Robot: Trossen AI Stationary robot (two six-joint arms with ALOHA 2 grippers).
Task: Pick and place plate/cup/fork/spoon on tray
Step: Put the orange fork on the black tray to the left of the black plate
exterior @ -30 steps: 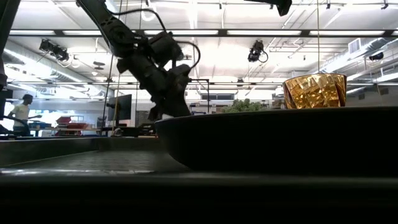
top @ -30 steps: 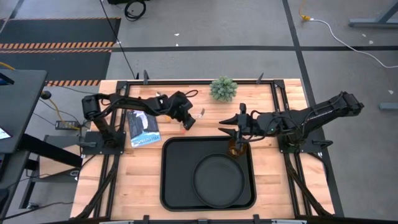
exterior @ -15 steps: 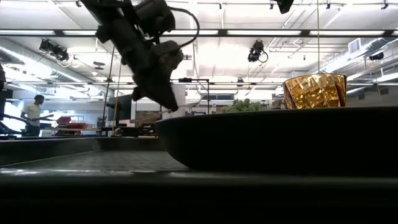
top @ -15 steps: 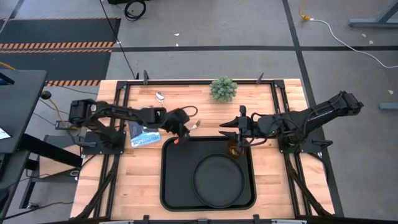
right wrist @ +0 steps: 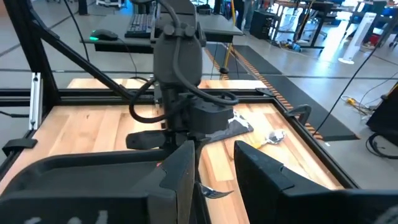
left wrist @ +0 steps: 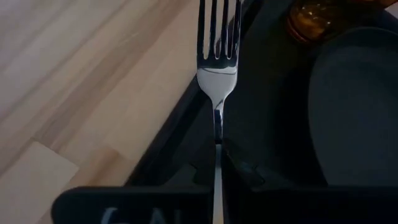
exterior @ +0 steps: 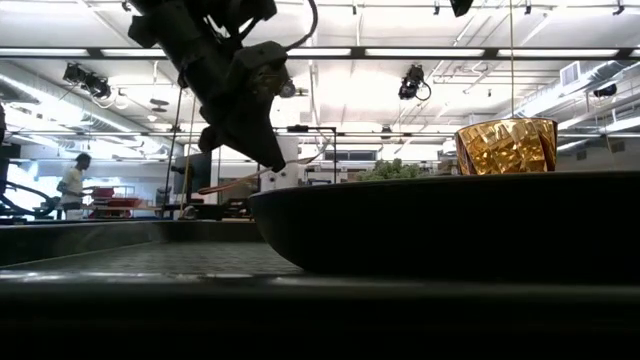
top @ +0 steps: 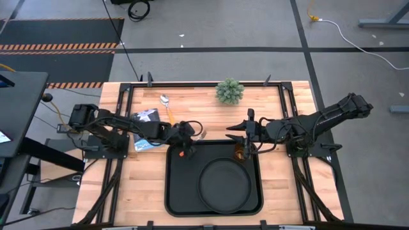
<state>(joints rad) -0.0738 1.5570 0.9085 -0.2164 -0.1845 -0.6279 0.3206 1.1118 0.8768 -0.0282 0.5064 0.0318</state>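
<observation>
The tray (top: 182,191) sits at the near-middle of the wooden table (top: 287,198), and everything else can be placed off it. The round plate (top: 225,184) lies inside it, toward its right half, and the amber cup (top: 241,152) stands in its far right corner, just beyond the plate's rim; from table height the cup (exterior: 506,146) shows above the plate's dark edge. The left gripper (top: 186,139) hangs over the tray's far left corner with its fingers clamped on the fork (left wrist: 217,56), pinching it by the neck just behind the head. The left wrist view shows the tines pointing forward over the tray's rim, with wood on one side and the black tray floor on the other; the fork is off the surface, held above that edge. The right gripper (top: 245,136) is just beyond the tray's far right corner, right by the cup, its two fingers (right wrist: 180,180) standing a little apart with nothing between them. The spoon (top: 167,105) lies on the wood well beyond the tray's far left corner, bowl away from the tray. To the left of it and the tray, partly under the left arm, lies a flat dark packet (top: 146,128). A small green potted plant (top: 229,91) stands near the table's far edge, beyond the tray's right half. Far across the room a person (exterior: 72,183) is visible.
</observation>
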